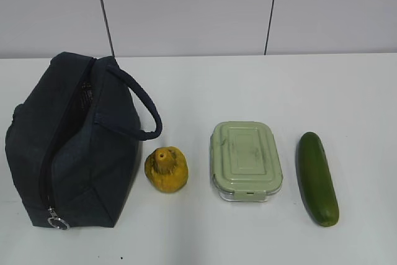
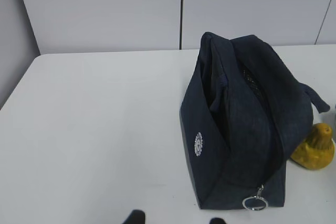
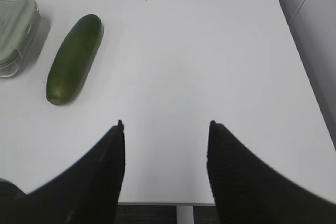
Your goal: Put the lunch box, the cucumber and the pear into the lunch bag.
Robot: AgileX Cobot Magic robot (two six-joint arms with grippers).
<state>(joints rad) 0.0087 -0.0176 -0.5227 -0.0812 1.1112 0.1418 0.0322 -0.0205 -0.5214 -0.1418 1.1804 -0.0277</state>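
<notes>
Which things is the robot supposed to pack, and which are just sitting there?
For the job:
lunch bag
pear
lunch box
cucumber

Just there:
table; nothing else lies about.

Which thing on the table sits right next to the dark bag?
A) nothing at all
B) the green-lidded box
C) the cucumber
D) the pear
D: the pear stands just right of the bag, under its loop handle, while the green-lidded box and the cucumber lie farther right.
</notes>
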